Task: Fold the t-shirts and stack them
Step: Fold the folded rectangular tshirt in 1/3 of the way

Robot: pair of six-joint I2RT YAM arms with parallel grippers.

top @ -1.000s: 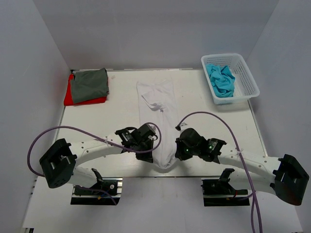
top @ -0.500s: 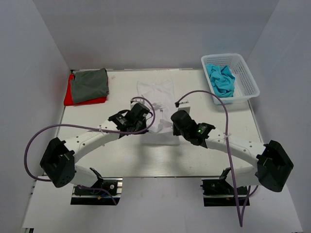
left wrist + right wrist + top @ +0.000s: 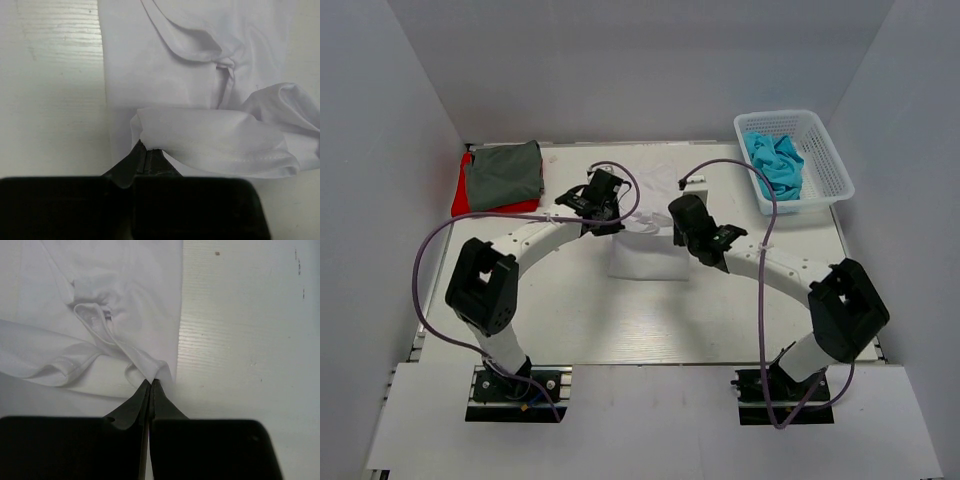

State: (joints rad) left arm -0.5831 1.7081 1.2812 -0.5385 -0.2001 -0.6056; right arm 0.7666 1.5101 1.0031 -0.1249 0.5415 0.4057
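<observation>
Both pairs of fingers (image 3: pixel 131 167) pinch the white t-shirt (image 3: pixel 645 258), lengthwise near-to-far.

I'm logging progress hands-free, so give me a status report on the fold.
Left gripper shut on white cloth t-shirt hem. Right gripper shut on the same hem. Shirt's near end folded back over itself, mid-table. Nothing blocking the fold.

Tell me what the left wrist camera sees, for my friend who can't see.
The left pincer, shut, pinches a folded-over edge of the white t-shirt. The rest of the shirt lies wrinkled on the pale table.
</observation>
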